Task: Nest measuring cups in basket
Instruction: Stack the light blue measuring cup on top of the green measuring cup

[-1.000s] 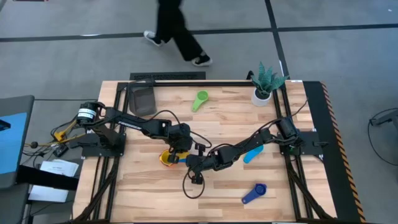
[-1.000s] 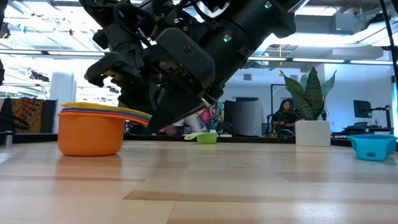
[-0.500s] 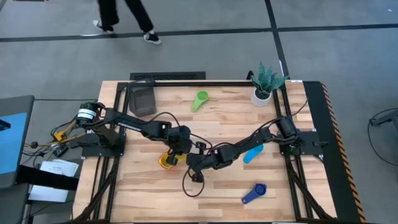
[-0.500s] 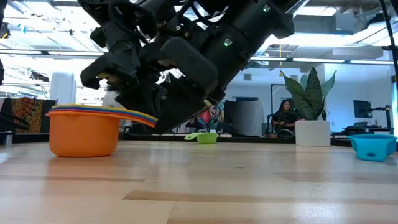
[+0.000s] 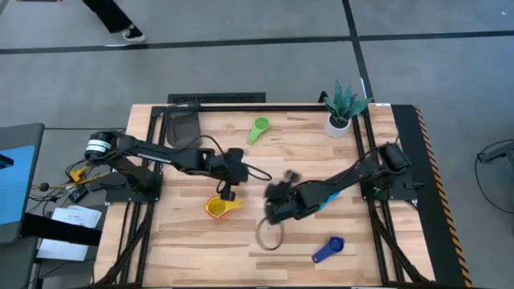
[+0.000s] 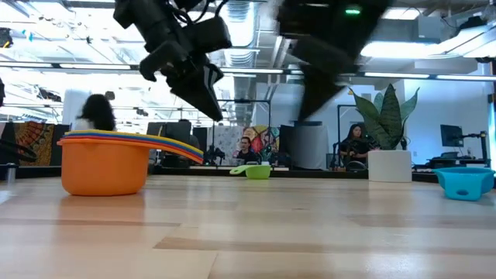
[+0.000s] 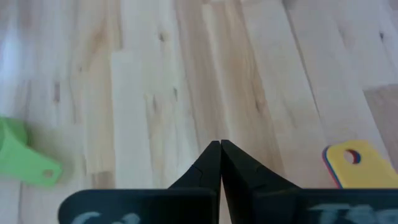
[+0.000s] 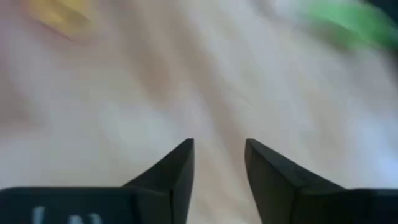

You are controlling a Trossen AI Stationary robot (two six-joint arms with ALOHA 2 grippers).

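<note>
Wood-plank table point(image 5: 185, 249) fills the middle of the high view, grey floor around it, a person's legs point(image 5: 112, 18) at the top edge. Nested cup stack point(image 5: 218, 206) sits left of centre: orange bowl outside, yellow on top, layered coloured handles sticking out toward the right in the low view point(image 6: 108, 161). Green cup point(image 5: 258, 128) lies alone at upper centre, light blue cup point(image 5: 328, 198) right of centre partly under the right arm, blue cup point(image 5: 328, 250) at lower right. Basket point(image 5: 184, 127) stands at the upper left of the table, well apart from the stack. White plant pot point(image 5: 338, 124) at upper right.

Left gripper point(image 5: 227, 191) hovers just above the stack, arm reaching in from the left; fingers point(image 7: 211, 163) pressed together, holding nothing. Right gripper point(image 5: 273, 210) is raised off the table, right of the stack, blurred; its fingers point(image 8: 179, 167) stand apart with a clear gap, nothing between them.
</note>
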